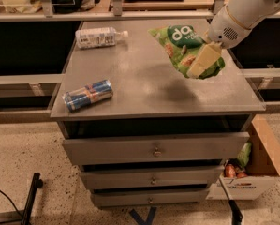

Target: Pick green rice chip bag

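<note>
The green rice chip bag [182,46] is bright green and glossy, with a dark green oval, white letters and orange chip pictures. It hangs in the air above the right part of the grey cabinet top [144,90], with its shadow on the surface below. My gripper [201,62] comes in from the upper right on a white arm and is shut on the bag's right lower side. One cream-coloured finger [203,60] lies across the front of the bag; the other is hidden behind it.
A blue and silver drink can [88,95] lies on its side near the front left edge. A clear plastic bottle [99,37] with a white label lies at the back left. Drawers sit below the top. A cardboard box [252,172] of snacks stands on the floor at the right.
</note>
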Controlling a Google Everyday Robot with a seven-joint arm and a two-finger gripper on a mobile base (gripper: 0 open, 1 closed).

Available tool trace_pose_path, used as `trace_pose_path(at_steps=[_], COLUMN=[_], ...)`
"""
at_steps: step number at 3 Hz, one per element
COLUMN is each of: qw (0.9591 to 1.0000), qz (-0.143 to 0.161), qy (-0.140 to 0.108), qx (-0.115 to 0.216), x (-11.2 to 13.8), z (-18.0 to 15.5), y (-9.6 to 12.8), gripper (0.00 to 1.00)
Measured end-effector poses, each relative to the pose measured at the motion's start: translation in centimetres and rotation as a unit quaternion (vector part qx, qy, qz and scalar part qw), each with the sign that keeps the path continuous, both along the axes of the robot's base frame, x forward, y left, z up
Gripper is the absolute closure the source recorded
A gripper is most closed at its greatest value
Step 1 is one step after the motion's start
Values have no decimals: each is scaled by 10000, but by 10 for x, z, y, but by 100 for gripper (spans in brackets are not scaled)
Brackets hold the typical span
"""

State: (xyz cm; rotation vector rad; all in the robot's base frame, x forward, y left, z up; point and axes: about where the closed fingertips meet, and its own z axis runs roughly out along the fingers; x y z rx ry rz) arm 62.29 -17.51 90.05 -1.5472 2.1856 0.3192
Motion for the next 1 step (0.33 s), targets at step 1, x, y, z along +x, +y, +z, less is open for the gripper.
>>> trace_pose_path(at_steps=[1], qw=[10000], qz=[0], qy=[0], qx=[0], x=[0], z=[0], y=[0], gripper=[100])
